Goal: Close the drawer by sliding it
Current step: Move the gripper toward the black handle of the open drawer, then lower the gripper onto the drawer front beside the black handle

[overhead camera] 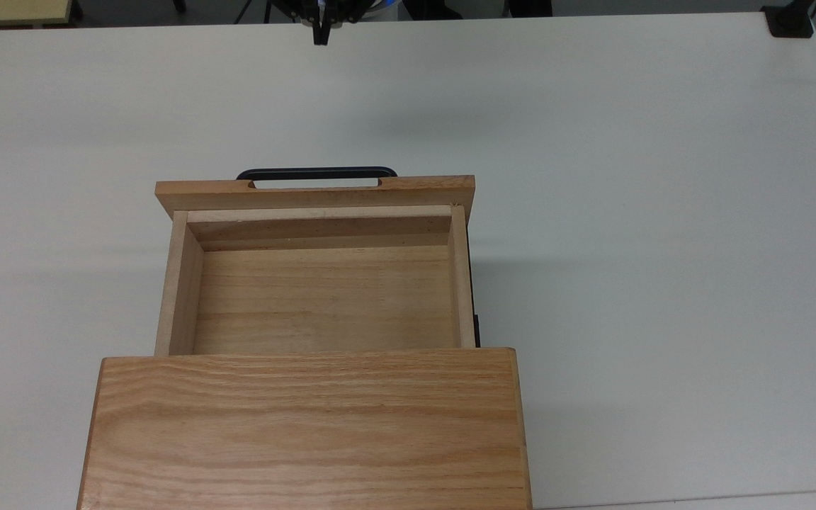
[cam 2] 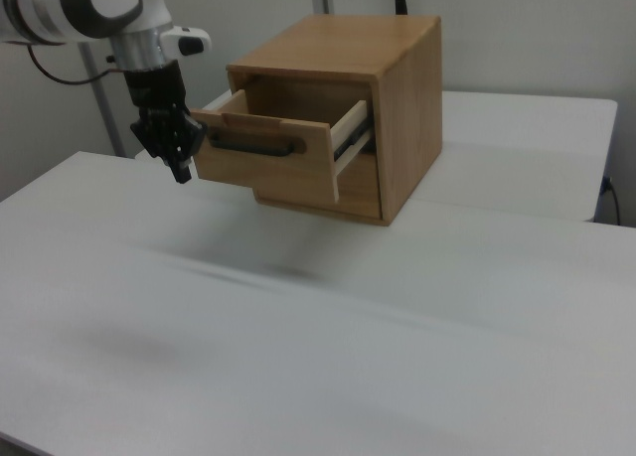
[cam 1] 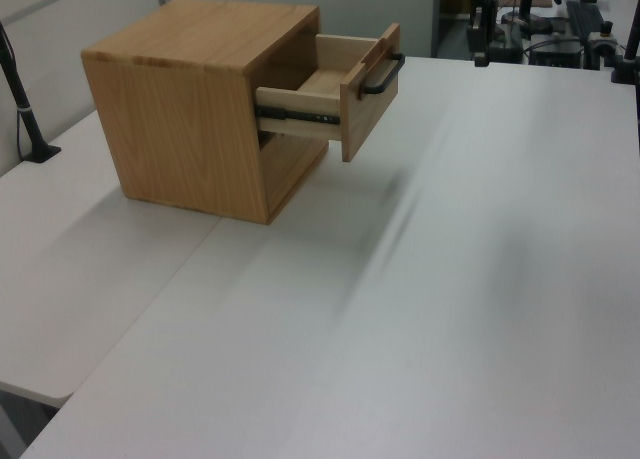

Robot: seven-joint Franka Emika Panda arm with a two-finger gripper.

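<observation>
The arm is white with rounded joints and a black ring band; below a silver wrist collar sits the black pincer, tapering to a narrow tip.

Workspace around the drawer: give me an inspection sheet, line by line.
Surface: white table, bare around the woodwork.
Job's things: drawer pulled well out of the oak cabinet, nothing inside it; black bar handle on its front panel, untouched.
Clutter: nothing seen.
Grippers: pincer shut, pointing down, hanging above the table in front of the drawer's front panel, apart from it.
Cables: a dark cable at the left view's left edge, off the table.
Surroundings: equipment stands beyond the table's far end in the left view.
</observation>
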